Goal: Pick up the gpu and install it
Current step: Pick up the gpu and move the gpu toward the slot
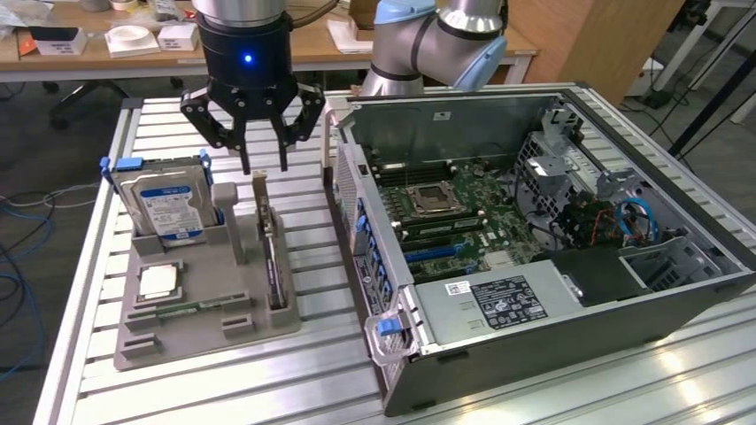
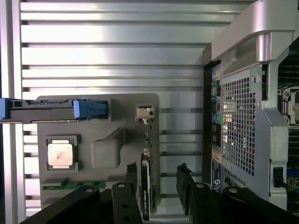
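The gpu (image 1: 273, 261) is a thin dark card standing on edge in a slot of the grey holder (image 1: 177, 341), its metal bracket at the far end. My gripper (image 1: 266, 166) hangs open just above that bracket end, holding nothing. In the wrist view the gpu (image 2: 145, 186) runs edge-on between the two black fingers (image 2: 132, 179), nearer to one of them, and the gripper (image 2: 159, 182) is not touching it. The open computer case (image 1: 532, 248) lies at the exterior view's right of the holder, motherboard exposed.
The holder (image 2: 107, 102) also carries a silver hard drive (image 1: 172, 204) with blue clips, a processor (image 1: 158, 282) and a green memory stick (image 1: 195, 308). The case wall (image 2: 243, 116) stands close beside the gpu slot. Everything rests on a slatted aluminium table (image 1: 319, 390).
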